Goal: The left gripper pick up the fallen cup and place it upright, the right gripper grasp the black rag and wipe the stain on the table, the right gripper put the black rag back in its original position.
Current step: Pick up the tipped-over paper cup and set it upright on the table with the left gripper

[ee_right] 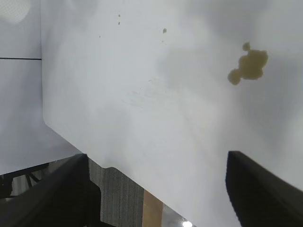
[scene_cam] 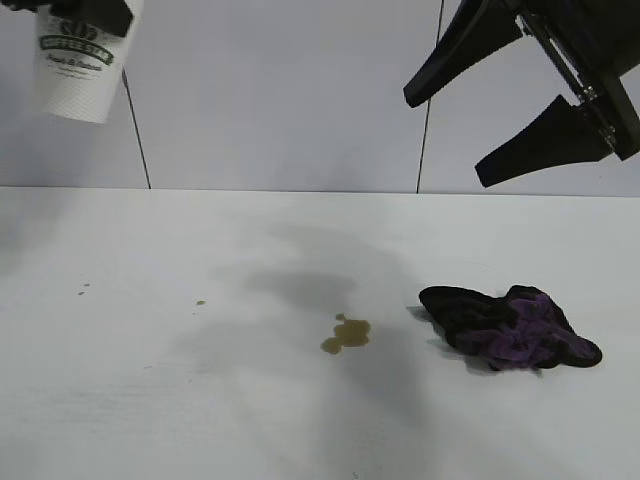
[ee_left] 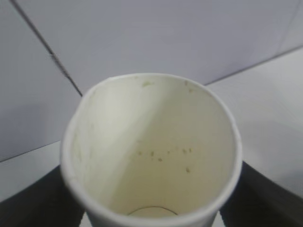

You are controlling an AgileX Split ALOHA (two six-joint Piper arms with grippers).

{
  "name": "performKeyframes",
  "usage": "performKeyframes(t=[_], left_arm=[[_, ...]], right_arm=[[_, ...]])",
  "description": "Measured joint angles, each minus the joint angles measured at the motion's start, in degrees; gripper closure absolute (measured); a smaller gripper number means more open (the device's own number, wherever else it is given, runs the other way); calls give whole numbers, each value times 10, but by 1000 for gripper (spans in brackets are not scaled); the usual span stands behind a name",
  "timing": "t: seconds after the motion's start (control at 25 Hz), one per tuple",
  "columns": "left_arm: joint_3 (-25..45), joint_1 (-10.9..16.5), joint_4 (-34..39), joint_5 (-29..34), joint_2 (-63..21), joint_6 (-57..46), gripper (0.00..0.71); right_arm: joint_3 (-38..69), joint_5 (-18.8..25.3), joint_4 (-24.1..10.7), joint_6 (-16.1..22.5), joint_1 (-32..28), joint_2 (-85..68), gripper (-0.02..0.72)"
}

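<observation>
On the white table [scene_cam: 120, 400], the brown coffee stain [scene_cam: 346, 334] lies near the middle, with the black-and-purple rag [scene_cam: 510, 328] crumpled to its right and tiny droplets [scene_cam: 200, 302] to its left. Farther back and high up, the left gripper [scene_cam: 85, 15] pinches the paper cup [scene_cam: 78, 65] in the air. The right gripper [scene_cam: 480, 125] hangs spread and empty above the rag.
</observation>
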Motion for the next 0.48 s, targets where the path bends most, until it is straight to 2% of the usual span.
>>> performKeyframes(t=[0.12,0.24,0.32,0.48], left_arm=[[104,4,-35,-138,-35,11,211],[187,4,-30,-249,-44,-49,212],[233,5,15,-306,-44,-135,214],[296,5,220,-414,-43,-346,214]], right_arm=[[0,0,0,0,0,0,159],[0,0,0,0,0,0,159],[0,0,0,0,0,0,159],[0,-1,0,0,0,0,159]])
